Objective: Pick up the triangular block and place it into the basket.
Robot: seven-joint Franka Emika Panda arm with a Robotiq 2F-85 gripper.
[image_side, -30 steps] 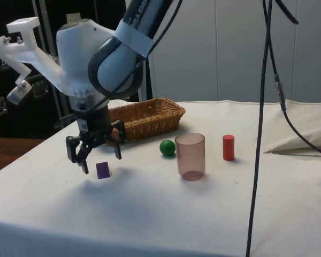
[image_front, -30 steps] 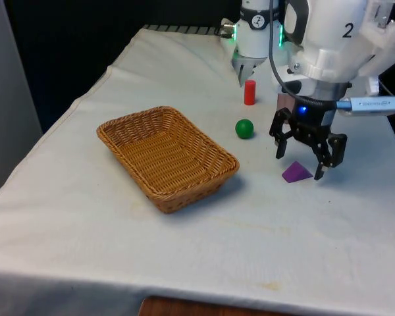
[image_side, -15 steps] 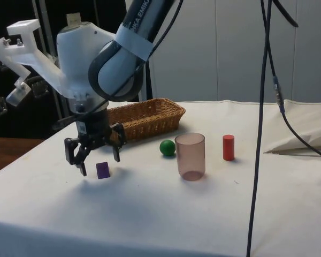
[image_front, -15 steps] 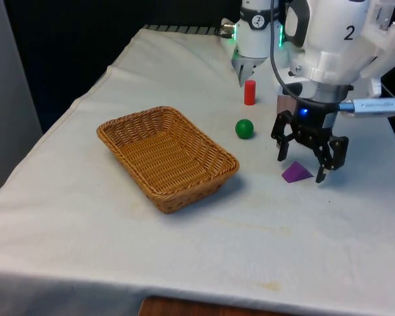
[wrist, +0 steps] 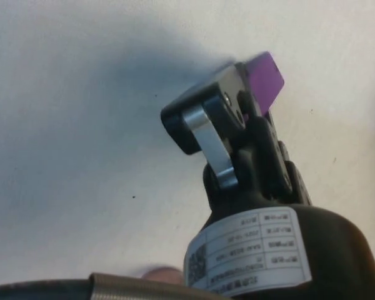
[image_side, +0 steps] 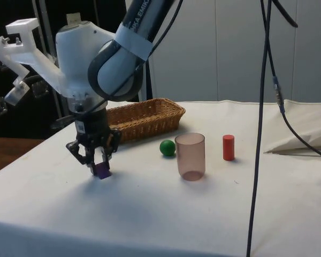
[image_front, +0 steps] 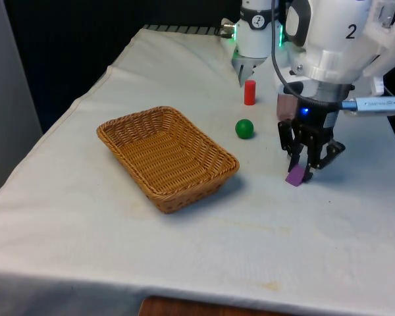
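Between closed fingers of the gripper point(image_front: 301, 172), purple triangular block point(image_front: 295, 176) (orientation unclear).

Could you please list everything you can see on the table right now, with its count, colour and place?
triangular block: one, purple, held between the gripper's fingers at the cloth, towards the front view's right
basket: one, tan wicker, near the middle of the table, nothing in it
ball: one, green, between the basket and the gripper
cylinder: one, red, upright, beyond the ball
cup: one, translucent pinkish-brown, upright, between the ball and the cylinder in the side view
table cloth: one, white, covering the table
gripper: one, black, shut on the triangular block
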